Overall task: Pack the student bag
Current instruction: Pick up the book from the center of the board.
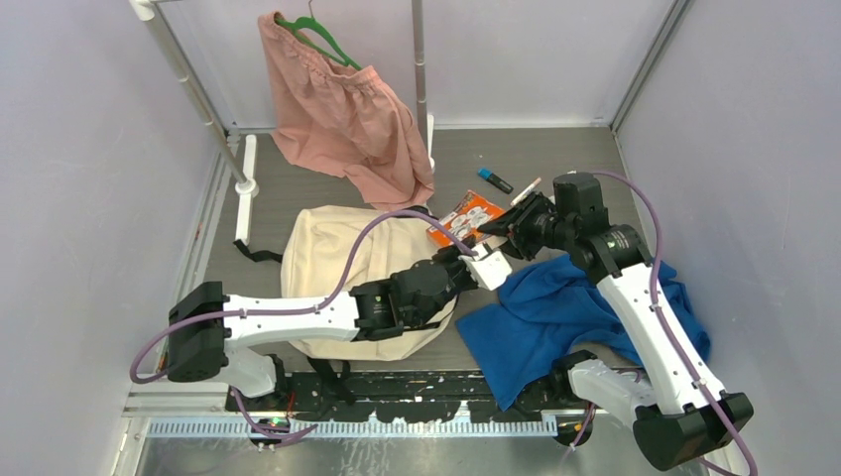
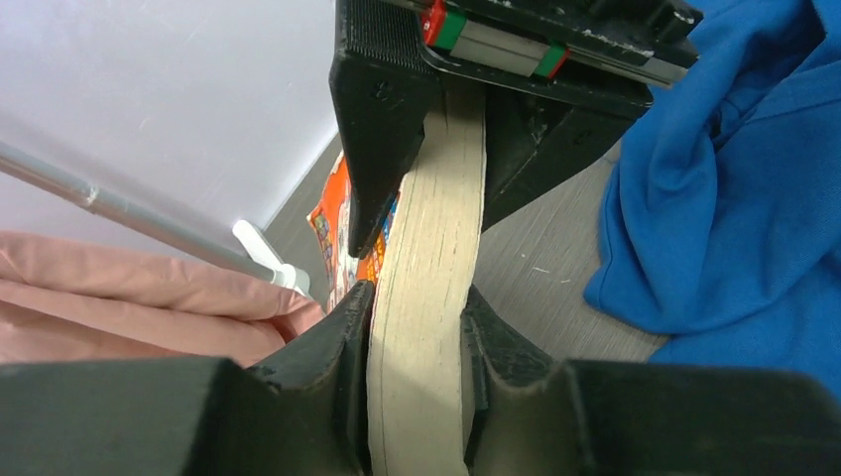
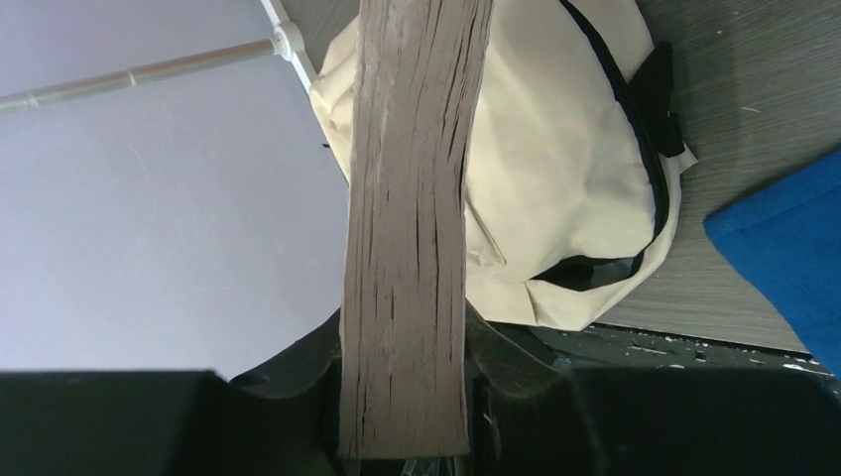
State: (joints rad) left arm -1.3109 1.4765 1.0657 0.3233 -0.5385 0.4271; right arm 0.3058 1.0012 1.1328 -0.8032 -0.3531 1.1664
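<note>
The student bag (image 1: 337,268) lies slumped left of centre on the table (image 1: 555,159); we judge it soft and light, best taken by its zipper (image 3: 635,119) edge. Rightward, left gripper (image 1: 466,263) and right gripper (image 1: 514,230) both clamp one thick book (image 2: 431,248)

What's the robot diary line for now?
left gripper: gripping thick cream-paged book | right gripper: gripping same book | cream fabric backpack: not held

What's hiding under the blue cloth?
The table shows around the cloth. Whatever lies beneath it is covered, so I cannot tell.
</note>
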